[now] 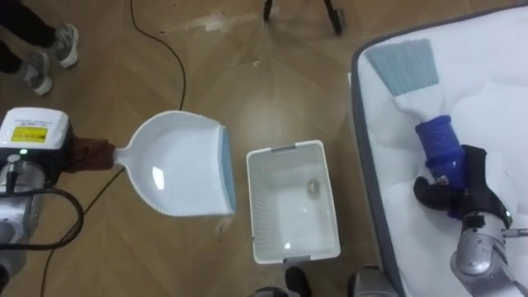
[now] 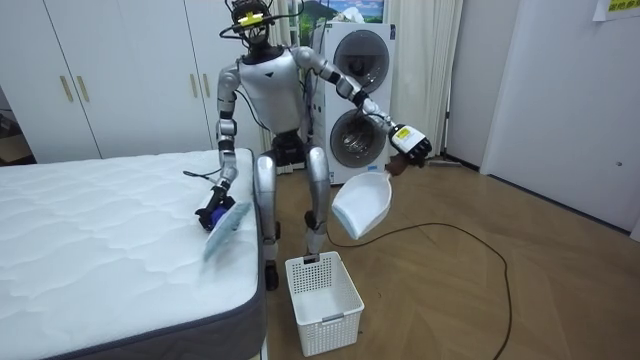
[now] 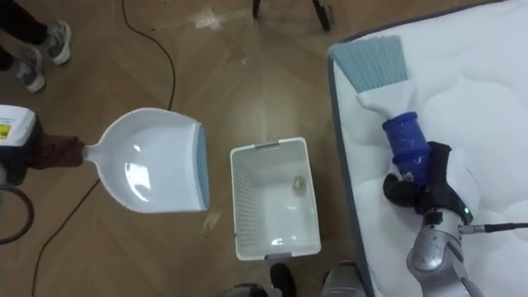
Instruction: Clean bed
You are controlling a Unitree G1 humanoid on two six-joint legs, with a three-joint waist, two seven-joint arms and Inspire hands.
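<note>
Likely emptying dustpan (image 1: 177, 165), centre-left beside basket (image 1: 262, 206) | left hand (image 1: 89, 154) curled round its handle; right hand (image 1: 458, 191) wrapped round brush (image 1: 436, 140) on bed (image 1: 495, 74) | next: dustpan to bed edge

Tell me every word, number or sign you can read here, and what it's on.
Yellow label on the white box by the left robot hand: print too small to read.
Paper at the room view's top right: unreadable.
No text seen on dustpan, basket, brush.

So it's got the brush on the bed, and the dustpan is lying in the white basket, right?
No: the left hand holds the dustpan beside the basket; the left eye view shows it. The brush is on the bed.
</note>
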